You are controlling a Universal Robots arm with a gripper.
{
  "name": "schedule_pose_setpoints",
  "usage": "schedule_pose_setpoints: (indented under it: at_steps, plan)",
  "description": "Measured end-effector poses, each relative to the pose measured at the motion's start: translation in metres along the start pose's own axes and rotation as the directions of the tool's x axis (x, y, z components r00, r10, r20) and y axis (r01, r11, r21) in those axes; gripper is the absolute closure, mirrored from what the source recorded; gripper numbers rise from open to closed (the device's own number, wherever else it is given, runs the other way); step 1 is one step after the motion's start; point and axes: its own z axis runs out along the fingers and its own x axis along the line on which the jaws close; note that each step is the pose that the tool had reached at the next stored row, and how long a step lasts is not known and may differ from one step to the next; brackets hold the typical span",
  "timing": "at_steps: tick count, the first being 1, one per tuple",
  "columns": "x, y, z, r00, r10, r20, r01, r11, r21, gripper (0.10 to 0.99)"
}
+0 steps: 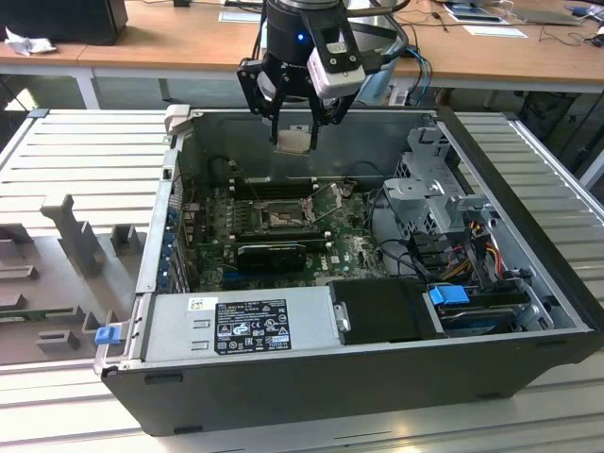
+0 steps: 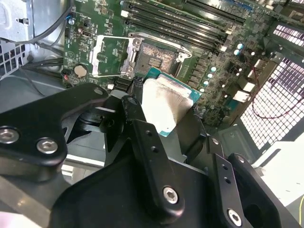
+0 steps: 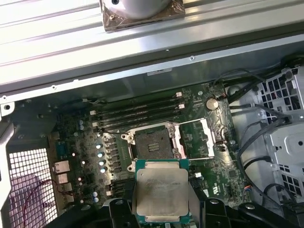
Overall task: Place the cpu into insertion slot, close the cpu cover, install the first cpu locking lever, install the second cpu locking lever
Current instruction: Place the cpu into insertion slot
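We lose one edge of the cpu (image 2: pixel 166 107) behind the fingers (image 2: pixel 142 135), and the arm (image 1: pixel 293 24) runs off the exterior view.

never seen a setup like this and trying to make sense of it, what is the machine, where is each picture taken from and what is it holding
It is one robot arm ending in a black metal claw. The exterior view comes from a camera off the arm and shows an open dark grey computer case lying on a ribbed grey metal table. Both wrist views come from cameras riding on the arm, looking past the claw. The claw is shut on a small flat square silvery cpu chip, held in the air above the green circuit board. On that board the small square dark-rimmed socket lies uncovered, its thin silvery metal cover frame swung open beside it. The chip is not yet in the socket.
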Motion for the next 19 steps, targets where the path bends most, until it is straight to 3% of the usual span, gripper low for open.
schedule_pose_setpoints:
  at_steps: [11,15,19]
  plan:
    - [0.0,0.0,0.0005,0.9981,0.061,0.0055,-0.061,0.9982,-0.001,0.557]
    - [0.0,-0.0001,0.0007,0.9946,0.104,0.0092,-0.104,0.9946,-0.002,0.557]
    - [0.0,-0.0001,0.001,0.9873,0.159,0.014,-0.158,0.9873,-0.004,0.557]
